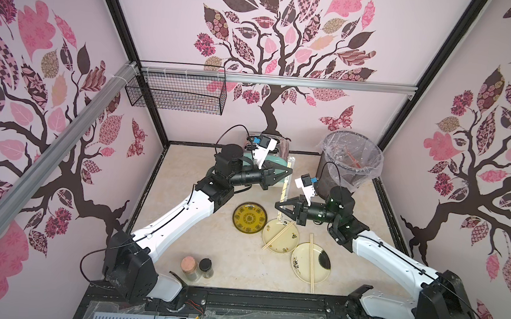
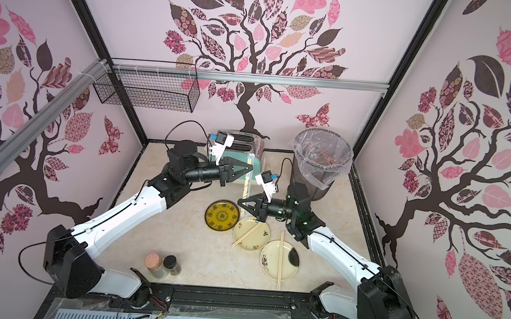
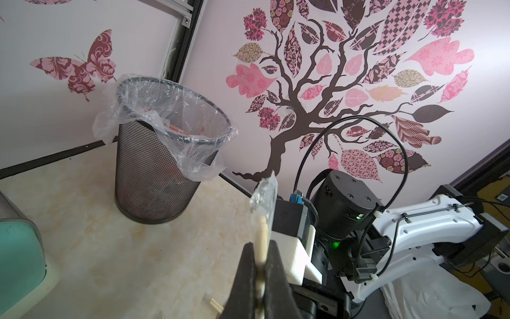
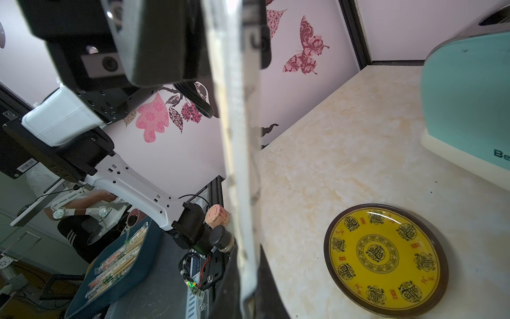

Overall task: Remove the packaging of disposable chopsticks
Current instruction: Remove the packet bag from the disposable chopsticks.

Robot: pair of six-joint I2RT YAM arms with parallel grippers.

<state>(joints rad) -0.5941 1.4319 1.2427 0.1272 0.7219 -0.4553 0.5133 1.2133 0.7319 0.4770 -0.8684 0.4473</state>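
The last wrapped pair of chopsticks [image 1: 284,190] hung in the air above the worktop [image 1: 239,260], between the toaster [image 1: 281,156] and the yellow plate [image 1: 249,218]. Its clear sleeve [image 3: 265,193] was on, with the left fingers [image 3: 244,281] clamped on the upper end and the right fingers [image 4: 271,301] clamped on the lower end. With bare pairs [image 1: 279,235] lying across two cream plates [image 1: 291,244] and wrappers in the mesh bin [image 1: 332,173], I took this for stripping the third pair. The next move called for letting go with the left fingers.

Toaster [image 2: 246,140] back left, bin [image 1: 335,170] back right; three plates [image 1: 249,218] in front, chopsticks [image 1: 311,263] lying across two
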